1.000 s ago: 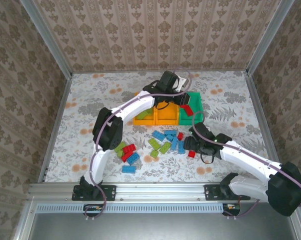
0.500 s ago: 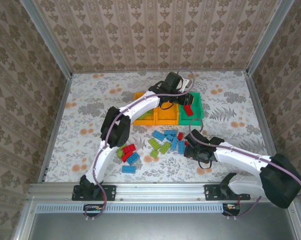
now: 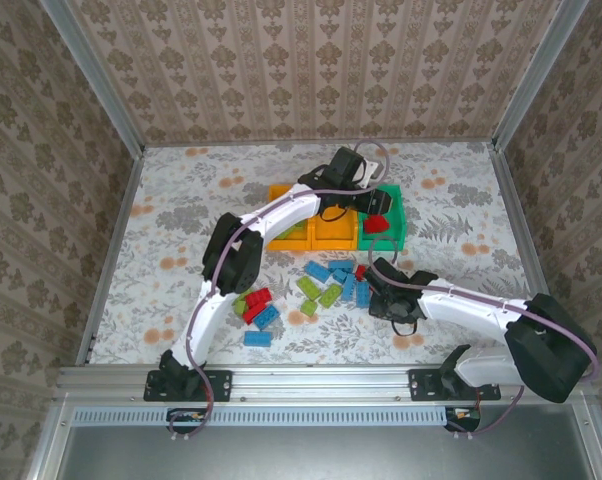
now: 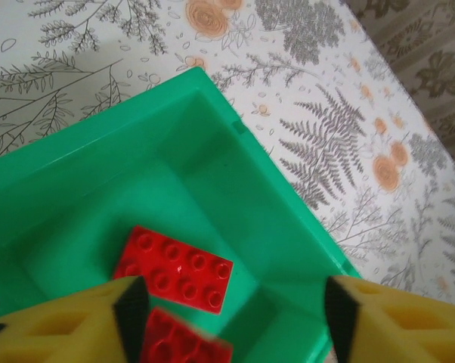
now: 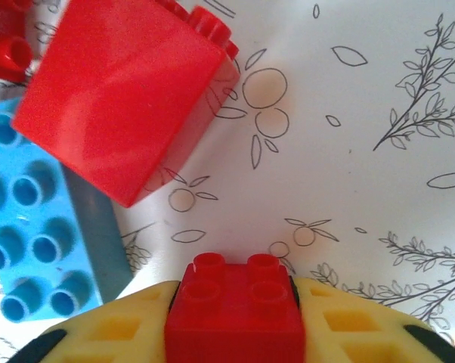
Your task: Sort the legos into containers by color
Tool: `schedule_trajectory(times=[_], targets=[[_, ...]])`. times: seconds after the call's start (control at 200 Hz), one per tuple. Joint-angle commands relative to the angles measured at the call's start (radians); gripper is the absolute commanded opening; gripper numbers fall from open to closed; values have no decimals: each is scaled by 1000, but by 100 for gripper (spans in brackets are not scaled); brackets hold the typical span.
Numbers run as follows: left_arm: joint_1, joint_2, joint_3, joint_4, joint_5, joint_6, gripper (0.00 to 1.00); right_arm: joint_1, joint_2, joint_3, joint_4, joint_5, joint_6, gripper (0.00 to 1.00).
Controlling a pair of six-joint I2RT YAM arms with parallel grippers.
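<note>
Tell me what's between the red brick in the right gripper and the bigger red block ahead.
Nothing: the right wrist view shows bare flowered table between the held red brick and the bigger red block; a blue brick lies beside that stretch.

Left arm point(image 3: 271, 215) stretched far forward and across to the right, elbow bent about midway, wrist high. Left gripper point(image 3: 376, 212) tips downward; on my left wrist feed the left gripper point(image 4: 227, 321) has its jaws spread wide, yellow fingers point(image 4: 69, 321) at either lower corner with red legos showing between them.

Right arm point(image 3: 481, 315) folded low, elbow out to the right, forearm running leftward. Right gripper point(image 3: 374, 284) points down at the table. Right wrist feed: right gripper point(image 5: 239, 321) clamped on a red lego point(image 5: 237, 299), studs forward, seated squarely between both pads point(image 5: 356, 329).
</note>
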Motion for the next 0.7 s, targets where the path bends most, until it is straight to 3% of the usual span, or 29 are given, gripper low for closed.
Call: schedule_trajectory(times=[0.0,0.02,0.075,0.09,0.21,0.38,0.53,0.695], targets=[[0,-66,-49,3,-12,-6,74,10,-14,45,-45,36,-13,31],[1,-72,-55,4,-14,-9,77,10,-22,50,-53,41,-17,30],[0,-91,-74,6,-19,-6,98,10,-53,65,-73,58,-29,28],[0,-97,-82,9,-20,-9,100,10,-63,69,-78,64,-35,28],[-2,-175,-180,50,-55,-7,100,-24,-137,119,-106,112,-97,26],[-6,-318,-370,114,-115,12,100,-162,-152,197,-46,87,-228,26],[-6,-453,-547,177,-160,-6,100,-255,-28,320,32,70,-353,26],[-5,-580,-715,135,-216,17,100,-330,181,491,44,80,-451,26]])
